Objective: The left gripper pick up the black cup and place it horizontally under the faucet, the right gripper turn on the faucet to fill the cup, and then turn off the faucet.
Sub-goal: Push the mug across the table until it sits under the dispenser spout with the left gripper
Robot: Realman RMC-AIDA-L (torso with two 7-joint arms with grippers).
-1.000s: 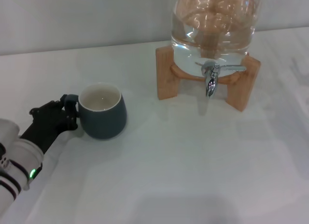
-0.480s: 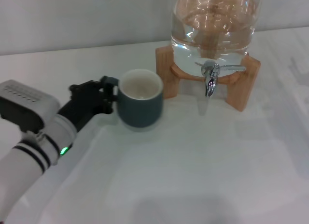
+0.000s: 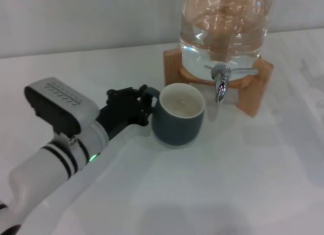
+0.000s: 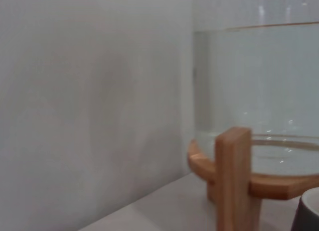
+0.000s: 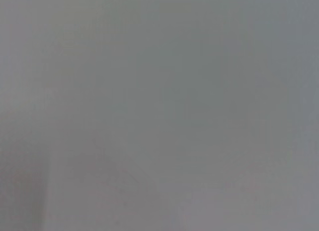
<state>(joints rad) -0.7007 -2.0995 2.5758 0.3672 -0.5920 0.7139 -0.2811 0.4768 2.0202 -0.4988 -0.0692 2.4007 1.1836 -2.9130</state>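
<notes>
Now the left gripper (image 3: 143,104), a black two-fingered claw on a white arm with black rings, has its jaws closed on the loop handle of the black cup (image 3: 178,121), a squat, rounded blue-grey ceramic mug with a cream inside; the mug sits upright, mouth up, low over the white surface (image 3: 243,174), though whether its base touches cannot be told; the faucet (image 3: 221,82), a small shiny chrome tap on a clear glass dispenser (image 3: 224,22) cradled in a wooden stand (image 3: 174,78), lies just beyond the mug's rim on the side away from the jaws; the spout tip sits just outside the rim, so the coming move is likely a short carry along that same line; the right gripper appears in no view, so only the left arm is near.
</notes>
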